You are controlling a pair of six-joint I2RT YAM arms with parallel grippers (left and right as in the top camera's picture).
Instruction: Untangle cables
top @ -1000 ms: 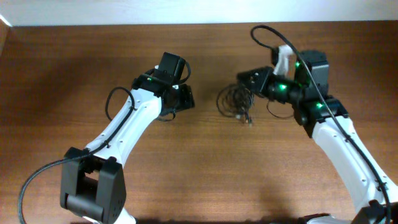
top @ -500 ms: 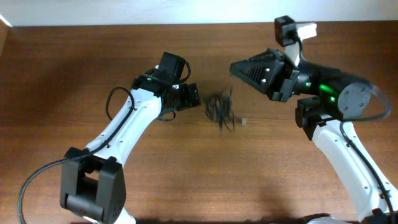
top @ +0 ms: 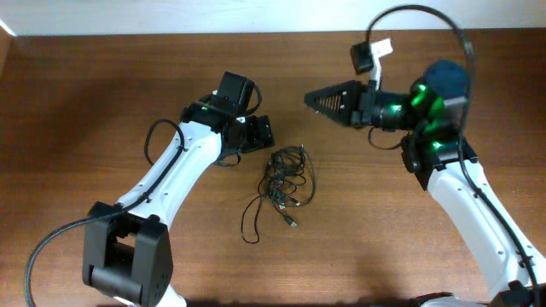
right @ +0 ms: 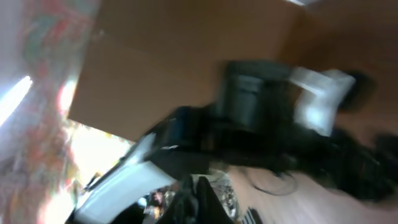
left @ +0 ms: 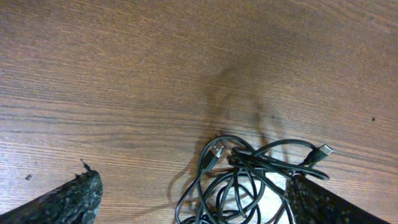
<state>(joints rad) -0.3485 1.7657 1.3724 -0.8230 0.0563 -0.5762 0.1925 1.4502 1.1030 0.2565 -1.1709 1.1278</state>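
Note:
The cables (top: 281, 183) lie on the wooden table (top: 102, 94) as a loose black tangle, with one loop trailing toward the front left. In the left wrist view the cables (left: 249, 180) show small plug ends between my fingertips (left: 68, 199). My left gripper (top: 260, 136) is open, just up and left of the tangle and touching none of it; in its own view the left gripper (left: 193, 208) straddles the near part of the bundle. My right gripper (top: 311, 98) is shut, raised and pointing left, well apart from the cables. The right gripper (right: 199, 199) appears blurred, with nothing visible between its fingers.
The thick black arm cable (top: 158, 136) loops beside the left arm. Another thick cable (top: 418, 17) arches over the right arm. The table's far edge (top: 171, 34) meets a pale wall.
The cable tangle has left the right gripper's tip and come down and left onto the table, spreading out. The right arm has swung up and turned. The left jaws opened wider.

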